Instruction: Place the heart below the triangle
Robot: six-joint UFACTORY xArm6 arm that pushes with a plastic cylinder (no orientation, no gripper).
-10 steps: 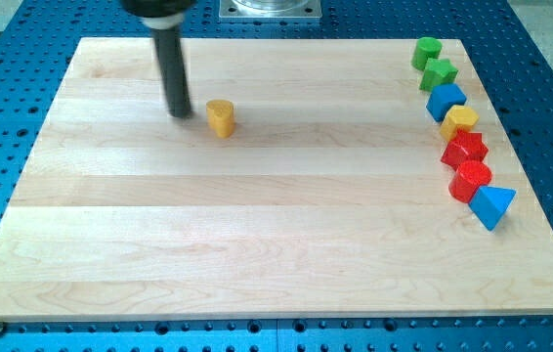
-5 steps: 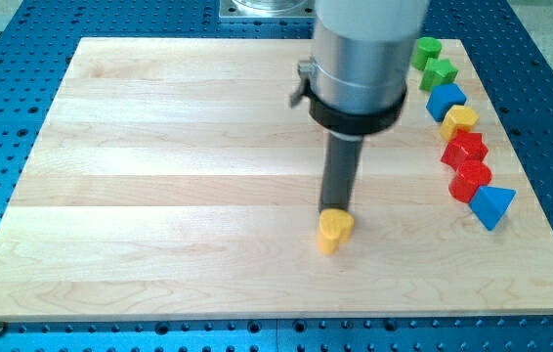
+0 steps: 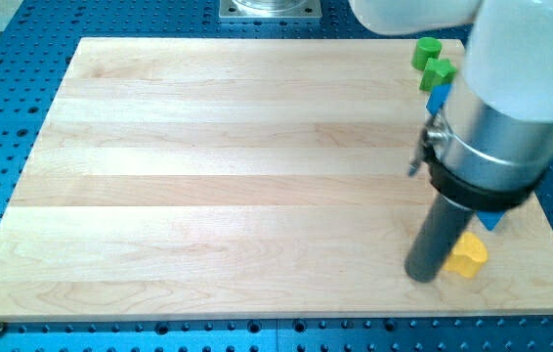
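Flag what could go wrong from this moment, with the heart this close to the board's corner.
1. The yellow heart sits near the board's bottom-right edge; with my tip on its left, another rightward push could slide it off.
2. My arm hides most of the right-hand row; only the green blocks and bits of blue show, so placement below the triangle cannot be checked, and a hidden block might get bumped.
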